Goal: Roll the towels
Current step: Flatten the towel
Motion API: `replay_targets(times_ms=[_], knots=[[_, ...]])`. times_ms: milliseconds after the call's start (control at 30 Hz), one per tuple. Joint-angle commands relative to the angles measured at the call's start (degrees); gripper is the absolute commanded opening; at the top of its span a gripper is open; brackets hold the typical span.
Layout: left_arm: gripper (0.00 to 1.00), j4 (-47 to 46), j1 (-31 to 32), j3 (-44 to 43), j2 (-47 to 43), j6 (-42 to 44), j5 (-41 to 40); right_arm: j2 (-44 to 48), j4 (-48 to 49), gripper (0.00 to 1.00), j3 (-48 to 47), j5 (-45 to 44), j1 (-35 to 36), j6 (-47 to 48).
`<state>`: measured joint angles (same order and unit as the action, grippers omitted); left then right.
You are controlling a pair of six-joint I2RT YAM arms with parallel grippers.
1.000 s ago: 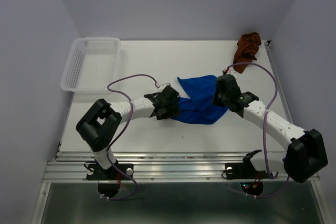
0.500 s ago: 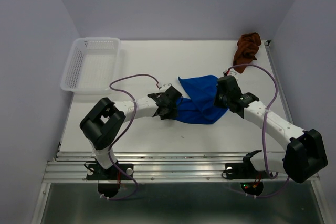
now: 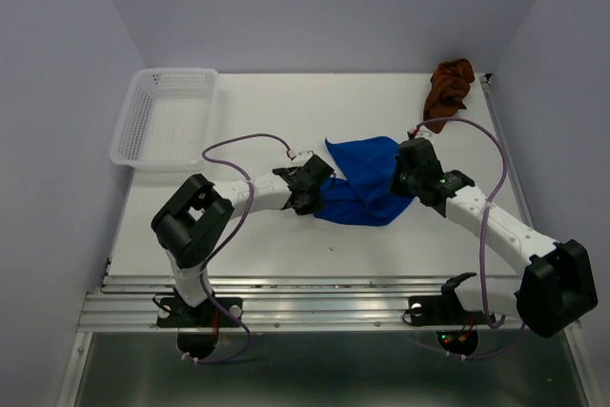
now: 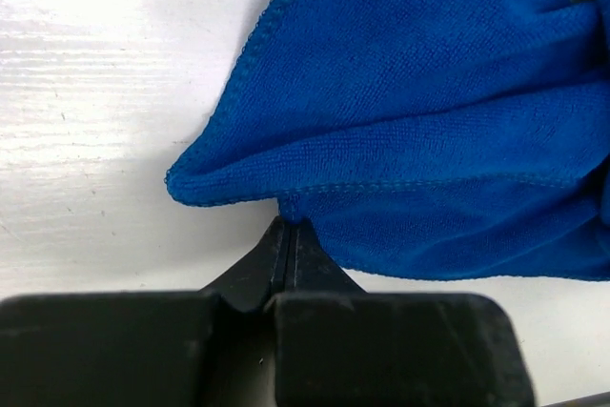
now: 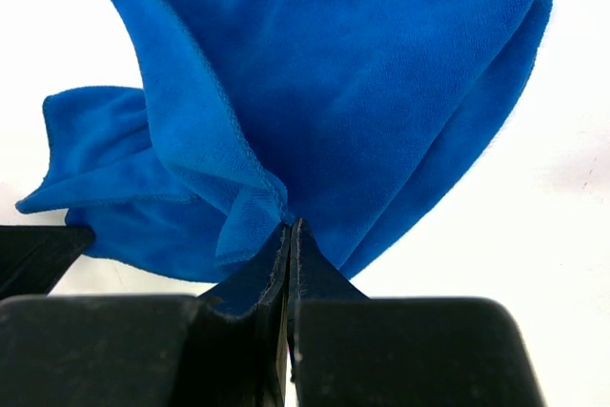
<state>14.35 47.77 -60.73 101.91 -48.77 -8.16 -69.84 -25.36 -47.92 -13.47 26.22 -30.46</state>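
The blue towel lies crumpled in the middle of the white table. My left gripper is at its left edge, shut on the towel's hem. My right gripper is at the towel's right side, shut on a fold of the blue towel, which bunches up over its fingertips. The rust-brown towel sits in a heap in the far right corner, away from both grippers.
A white perforated basket stands at the far left of the table. Purple cables loop over both arms. Grey walls close in the table on the left, right and back.
My left gripper has stayed at the blue towel's left edge and shut on it. The right gripper has stayed shut on the towel and barely moved.
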Motion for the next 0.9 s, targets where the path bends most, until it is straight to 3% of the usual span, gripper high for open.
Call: replay_targets(times_ms=[0,233,467,700,867], knots=[[0.0,3.2,1.0,1.7,0.4,-0.4,-1.8,1.7,1.1,0.01,-0.2,-0.1,-0.7,0.5],[0.0,3.2,1.1,1.1,-10.7,1.2,-3.2,2.5,1.2,0.01,-2.4,1.0,-4.6,-0.3],[0.0,4.6,-0.6,-1.2,-25.5,3.1,-6.3,6.8,1.2,0.01,-7.4,7.7,-19.9,1.7],[0.0,7.6,-9.9,-2.2,-39.1,4.8,-7.8,9.8,-1.4,0.01,-11.8,17.3,-33.4,2.4],[0.0,12.0,-17.6,-3.7,-43.5,6.1,-9.1,10.8,-5.3,0.01,-17.4,18.8,-36.5,3.9]])
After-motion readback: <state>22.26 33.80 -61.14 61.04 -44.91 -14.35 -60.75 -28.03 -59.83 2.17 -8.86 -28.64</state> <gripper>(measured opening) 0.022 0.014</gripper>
